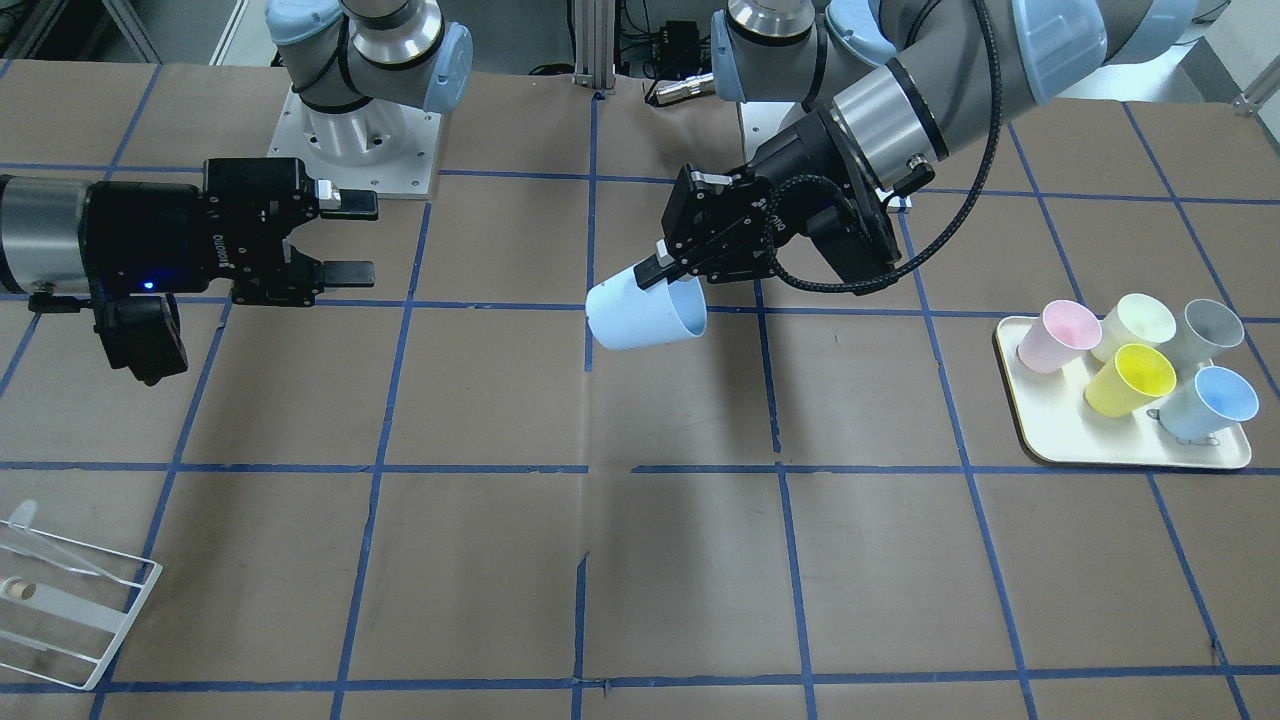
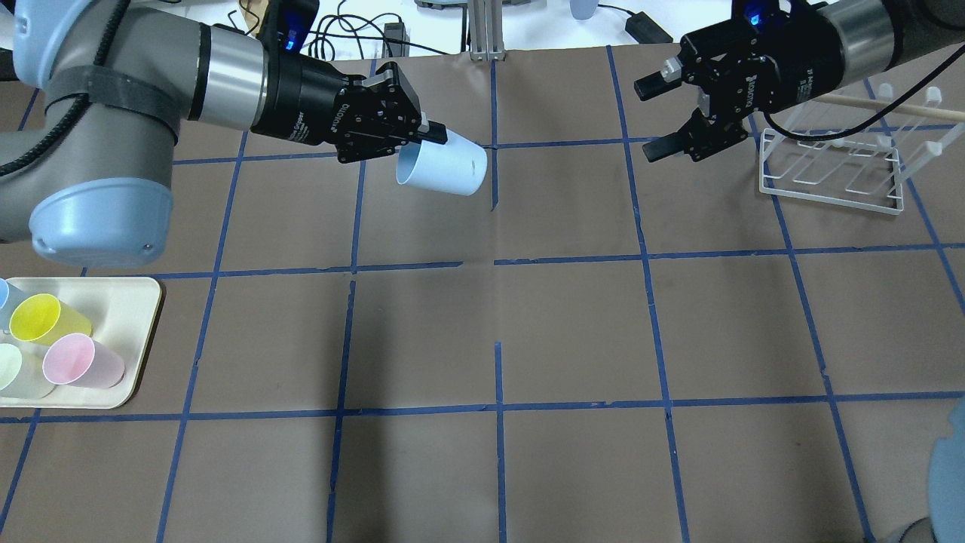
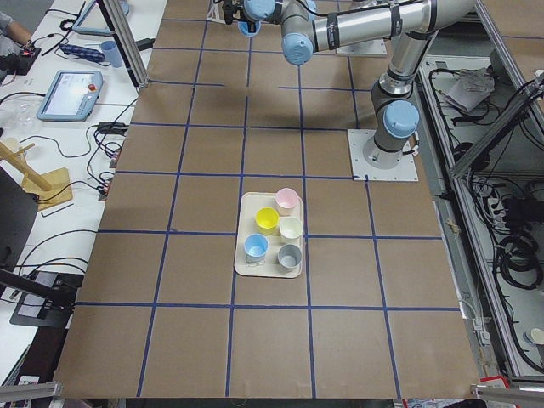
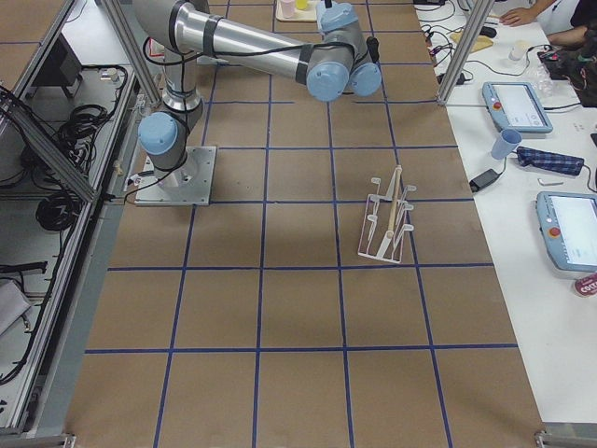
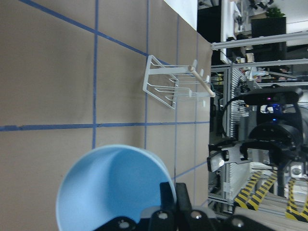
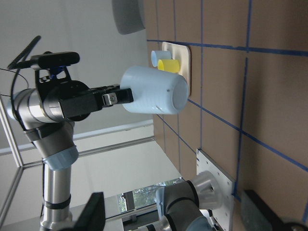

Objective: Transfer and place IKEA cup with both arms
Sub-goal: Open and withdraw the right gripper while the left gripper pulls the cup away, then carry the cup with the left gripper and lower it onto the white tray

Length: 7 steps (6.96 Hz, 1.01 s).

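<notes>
Left gripper (image 1: 668,265): jaws clamped on the rim of the IKEA cup (image 1: 640,318), one finger inside the mouth and one outside. The cup hangs on its side in the air over the table's middle, base toward the right gripper (image 1: 345,237). That gripper's jaws stand wide apart, well clear of the cup.

Handling, by judgement: thin plastic, light and smooth, and the wall probably flexes. Take it across the base end, where it should be stiffest. Squeeze moderately, or the taper may let it slip.

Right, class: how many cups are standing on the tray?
5. In the front-facing view, the upper row holds the pink cup, cream cup and grey cup. The lower row holds the yellow cup and blue cup. The tray shows fully, so none seems hidden.
</notes>
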Each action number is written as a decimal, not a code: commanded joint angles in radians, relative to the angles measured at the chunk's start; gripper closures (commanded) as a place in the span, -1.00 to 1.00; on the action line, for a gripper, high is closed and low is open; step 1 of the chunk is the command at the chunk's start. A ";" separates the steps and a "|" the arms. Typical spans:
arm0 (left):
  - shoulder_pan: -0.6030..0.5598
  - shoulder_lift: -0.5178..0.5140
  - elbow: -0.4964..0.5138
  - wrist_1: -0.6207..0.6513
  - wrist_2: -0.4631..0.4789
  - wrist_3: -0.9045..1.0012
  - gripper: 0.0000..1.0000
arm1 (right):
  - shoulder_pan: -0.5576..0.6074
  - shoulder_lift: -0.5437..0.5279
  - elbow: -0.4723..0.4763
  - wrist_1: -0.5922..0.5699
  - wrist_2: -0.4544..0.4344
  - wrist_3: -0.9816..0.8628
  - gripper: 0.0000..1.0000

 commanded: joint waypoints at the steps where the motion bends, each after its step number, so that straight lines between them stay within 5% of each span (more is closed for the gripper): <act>1: 0.000 0.041 0.002 -0.032 0.279 0.092 1.00 | -0.003 -0.019 -0.019 -0.236 -0.229 0.322 -1.00; 4: 0.020 0.081 0.025 -0.153 0.592 0.296 1.00 | 0.022 -0.104 -0.011 -0.409 -0.505 0.648 -1.00; 7: 0.161 0.085 0.044 -0.282 0.857 0.663 1.00 | 0.192 -0.182 -0.005 -0.546 -0.870 0.964 -1.00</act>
